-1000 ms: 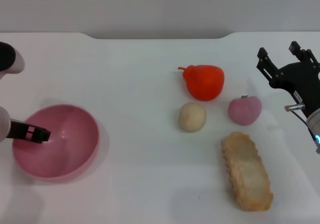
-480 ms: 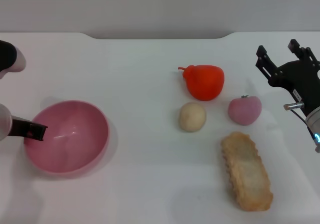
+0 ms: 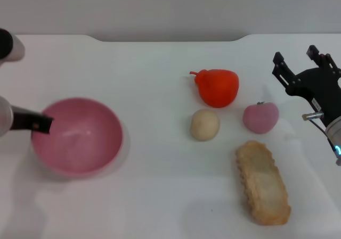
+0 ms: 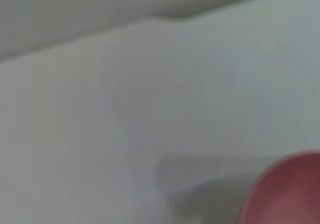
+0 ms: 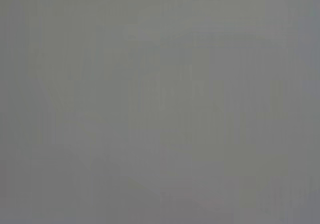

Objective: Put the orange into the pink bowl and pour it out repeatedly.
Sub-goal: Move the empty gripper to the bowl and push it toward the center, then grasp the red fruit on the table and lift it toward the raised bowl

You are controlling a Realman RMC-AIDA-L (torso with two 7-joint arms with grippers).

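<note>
a: nearest item first?

b: a ridged piece of toast (image 3: 263, 182) lies at the near right of the white table (image 3: 149, 196). behind it sit a small beige ball (image 3: 205, 124) and a pink-purple fruit (image 3: 260, 116), near each other but apart.

a: the pink bowl?

b: the pink bowl (image 3: 77, 136) is at the near left, upright and with nothing in it. the left gripper (image 3: 40, 124) is clamped on its left rim, one finger inside the wall. the left wrist view shows only an edge of the bowl.

a: the orange?

b: the orange (image 3: 218, 87) rests on the table behind the beige ball, well apart from the bowl, untouched.

a: the right gripper?

b: the right gripper (image 3: 300, 66) hovers at the far right with its fingers spread wide, holding nothing. its wrist view shows nothing usable.

a: advice for the step?

b: in my judgement the bowl should be held level and steady by the rim, its mouth facing the fruit, while the right gripper closes across the orange's widest part, clear of the ball.

a: surroundings?

b: plain matte white tabletop, a notched far edge, a grey wall (image 3: 170, 7) beyond.
</note>
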